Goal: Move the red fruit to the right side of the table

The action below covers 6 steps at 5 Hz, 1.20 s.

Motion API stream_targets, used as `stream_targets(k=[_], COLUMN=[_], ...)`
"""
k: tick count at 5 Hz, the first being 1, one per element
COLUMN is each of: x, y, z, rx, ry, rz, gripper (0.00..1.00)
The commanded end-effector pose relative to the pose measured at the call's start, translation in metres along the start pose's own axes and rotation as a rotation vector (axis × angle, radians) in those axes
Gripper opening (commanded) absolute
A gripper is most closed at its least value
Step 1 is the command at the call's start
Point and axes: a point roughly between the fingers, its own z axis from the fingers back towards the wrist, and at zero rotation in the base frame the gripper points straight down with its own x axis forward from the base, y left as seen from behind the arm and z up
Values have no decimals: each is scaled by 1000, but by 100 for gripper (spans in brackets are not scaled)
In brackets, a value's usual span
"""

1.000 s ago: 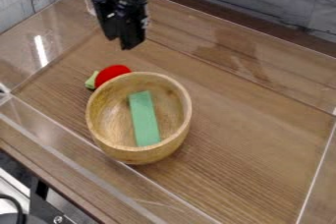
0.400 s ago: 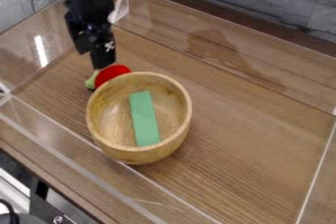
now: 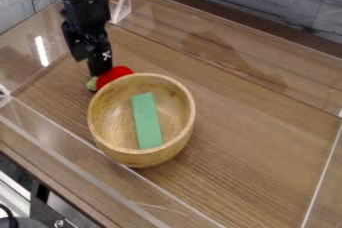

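The red fruit [image 3: 115, 74]: small, round, bright red; green leaf at left.

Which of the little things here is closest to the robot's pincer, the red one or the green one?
The red fruit, lying on the table against the wooden bowl's outer rim, just below the open pincer. The flat green block lies inside the bowl, farther away.
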Motion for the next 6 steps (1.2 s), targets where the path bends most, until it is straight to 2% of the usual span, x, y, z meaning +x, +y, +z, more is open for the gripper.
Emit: stream_targets(k=[1,2,4,5,6], x=[6,11,26,41,67], y=[4,3,11,-1,-34], z=[-9,-22,23,60,83], rx=[22,22,71,86,79], ry=[-13,-7,-72,-117,-149], rz=[-46,-87,65,51,0], gripper=[100,0,0,0,0])
